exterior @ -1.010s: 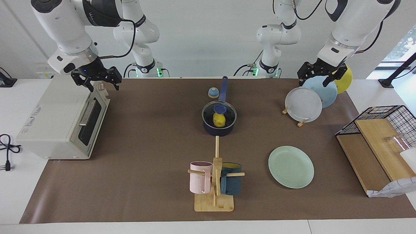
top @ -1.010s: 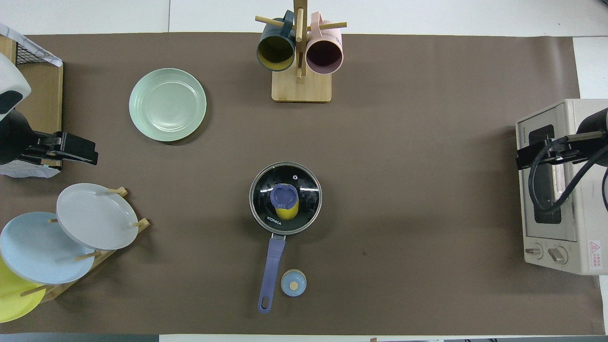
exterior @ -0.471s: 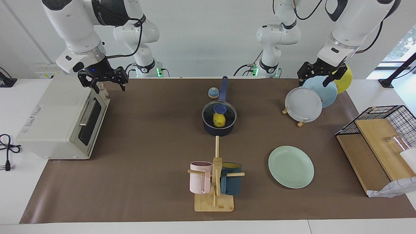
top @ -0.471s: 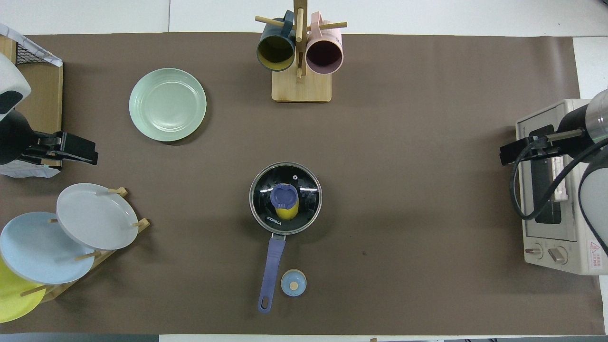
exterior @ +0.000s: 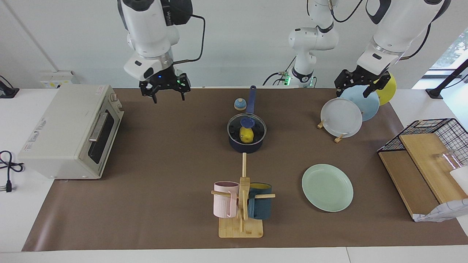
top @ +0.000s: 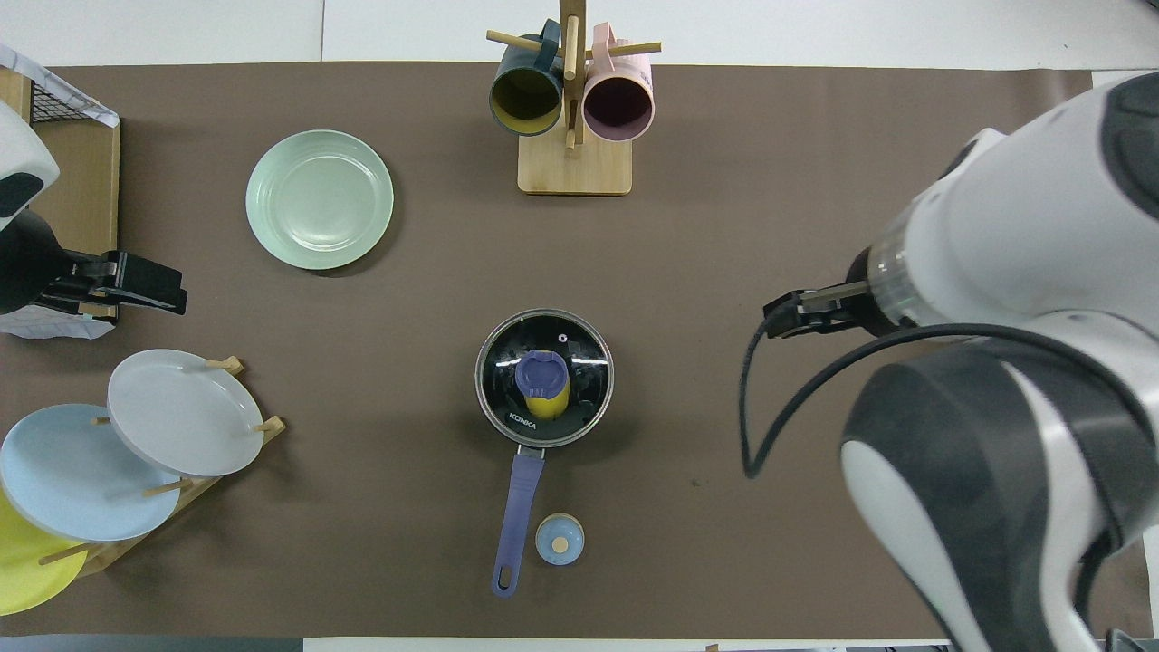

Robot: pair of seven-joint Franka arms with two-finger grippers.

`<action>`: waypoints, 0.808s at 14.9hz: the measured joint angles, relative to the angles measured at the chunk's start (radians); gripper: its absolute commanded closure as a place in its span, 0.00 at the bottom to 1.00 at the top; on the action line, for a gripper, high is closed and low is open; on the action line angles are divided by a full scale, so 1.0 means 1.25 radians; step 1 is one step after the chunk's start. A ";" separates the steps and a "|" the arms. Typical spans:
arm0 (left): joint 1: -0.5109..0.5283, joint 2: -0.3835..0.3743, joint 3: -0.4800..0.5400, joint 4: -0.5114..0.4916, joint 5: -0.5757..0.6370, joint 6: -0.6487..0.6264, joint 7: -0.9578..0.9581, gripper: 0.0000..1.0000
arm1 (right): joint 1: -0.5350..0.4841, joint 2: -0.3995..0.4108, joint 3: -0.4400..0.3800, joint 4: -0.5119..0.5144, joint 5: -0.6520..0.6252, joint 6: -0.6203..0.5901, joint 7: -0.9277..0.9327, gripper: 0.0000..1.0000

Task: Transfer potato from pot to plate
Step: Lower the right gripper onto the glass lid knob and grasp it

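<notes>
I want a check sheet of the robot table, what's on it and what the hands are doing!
Surface: brown paper mat on a white table.
Job's things: small yellow potato inside the dark navy saucepan, glass lid on; round mint-green plate bare.
Clutter: cream toaster oven, wooden mug stand, plate rack, small blue bell, wire basket.
Grippers: right gripper open, over the mat; left gripper open, waiting over the plate rack.
Cables: black cord beside the oven.
Surroundings: white wall.

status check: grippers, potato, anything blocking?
Right gripper open, empty, up over the mat; left gripper open, waiting over the plate rack. Potato in pot. Glass lid on pot blocks it. Plate bare.
</notes>
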 measured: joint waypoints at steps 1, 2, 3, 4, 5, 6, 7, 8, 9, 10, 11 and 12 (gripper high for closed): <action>0.000 0.000 0.000 0.000 0.000 0.000 0.000 0.00 | 0.037 0.021 0.001 0.019 0.000 0.004 0.051 0.00; 0.000 0.000 0.000 0.000 0.000 0.000 0.000 0.00 | 0.072 0.044 0.002 0.040 0.000 0.006 0.099 0.00; 0.000 0.000 0.000 0.000 0.000 0.000 0.000 0.00 | 0.103 0.066 0.002 0.058 0.000 0.008 0.136 0.00; 0.000 0.000 0.000 0.000 0.000 0.000 0.000 0.00 | 0.135 0.087 0.002 0.071 0.000 0.015 0.167 0.00; 0.000 0.000 0.000 0.000 0.000 0.000 0.000 0.00 | 0.168 0.108 0.002 0.078 0.000 0.029 0.201 0.00; 0.000 0.000 0.000 0.000 0.000 0.000 0.000 0.00 | 0.200 0.128 0.003 0.083 0.000 0.049 0.237 0.00; 0.000 0.000 0.000 0.000 0.000 0.000 0.000 0.00 | 0.223 0.147 0.003 0.089 -0.001 0.073 0.266 0.00; 0.000 0.000 0.000 0.000 0.000 0.000 0.000 0.00 | 0.236 0.161 0.003 0.093 -0.001 0.103 0.281 0.00; 0.000 0.000 0.000 0.000 0.000 0.000 0.000 0.00 | 0.239 0.171 0.002 0.093 -0.001 0.134 0.286 0.00; 0.000 0.000 0.000 0.000 0.000 0.000 0.000 0.00 | 0.238 0.179 0.001 0.093 -0.001 0.154 0.286 0.00; 0.000 0.000 0.000 0.000 0.000 0.000 0.000 0.00 | 0.237 0.189 0.000 0.093 -0.001 0.168 0.286 0.00; 0.000 0.000 0.000 0.000 0.000 0.000 0.000 0.00 | 0.240 0.201 0.000 0.091 -0.001 0.182 0.286 0.00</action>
